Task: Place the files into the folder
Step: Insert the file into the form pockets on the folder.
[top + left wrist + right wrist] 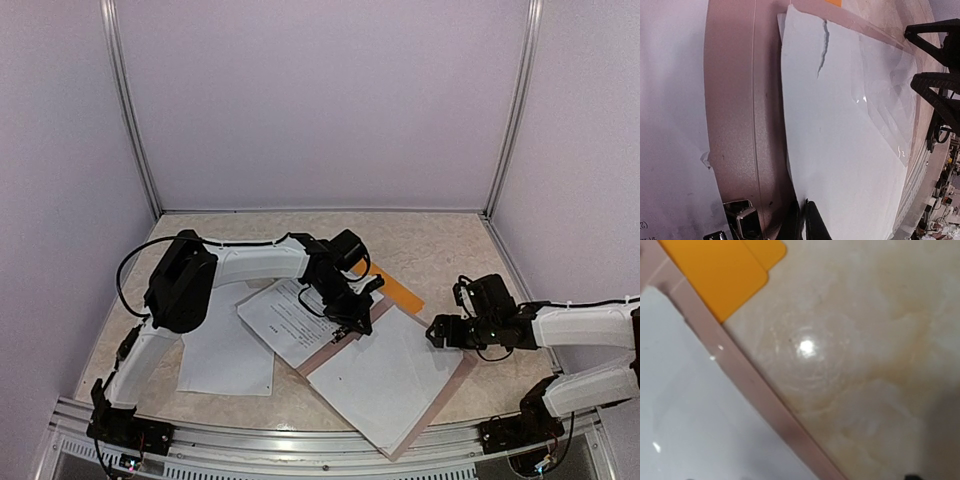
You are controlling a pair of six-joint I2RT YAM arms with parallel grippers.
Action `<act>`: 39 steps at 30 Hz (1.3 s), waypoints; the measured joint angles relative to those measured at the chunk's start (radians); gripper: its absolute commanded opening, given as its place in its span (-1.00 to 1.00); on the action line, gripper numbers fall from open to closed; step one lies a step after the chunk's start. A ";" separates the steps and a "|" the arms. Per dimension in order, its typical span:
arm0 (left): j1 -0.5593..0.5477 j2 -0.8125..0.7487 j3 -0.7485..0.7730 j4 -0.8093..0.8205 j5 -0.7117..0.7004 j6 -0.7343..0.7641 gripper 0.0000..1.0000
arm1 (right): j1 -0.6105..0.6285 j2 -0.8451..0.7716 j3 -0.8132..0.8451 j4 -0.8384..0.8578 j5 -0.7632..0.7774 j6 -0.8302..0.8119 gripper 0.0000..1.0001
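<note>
Though the files [285, 322] bear black print, its words are unreadably small.

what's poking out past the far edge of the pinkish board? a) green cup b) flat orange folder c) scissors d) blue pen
b: the orange folder lies flat just beyond the far edge of the pinkish board in the top view. The right wrist view shows the same orange shape against that edge.
</note>
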 measured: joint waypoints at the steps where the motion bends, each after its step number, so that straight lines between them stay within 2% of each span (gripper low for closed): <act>1: 0.000 0.001 0.000 0.000 0.001 -0.001 -0.98 | -0.001 0.000 -0.002 0.005 -0.005 -0.002 0.77; 9: -0.006 0.019 0.017 0.002 0.013 0.000 -1.00 | -0.004 0.019 -0.009 0.063 -0.070 -0.034 0.76; 26: -0.013 0.027 0.022 0.007 0.037 0.010 -1.00 | -0.015 0.176 0.014 0.287 -0.215 -0.105 0.69; 35: -0.019 0.034 0.022 0.010 0.058 0.031 -1.00 | -0.015 0.169 0.014 0.282 -0.231 -0.121 0.77; 39: -0.016 0.034 0.022 0.013 0.057 0.023 -1.00 | -0.015 0.048 0.013 0.122 -0.206 -0.101 0.86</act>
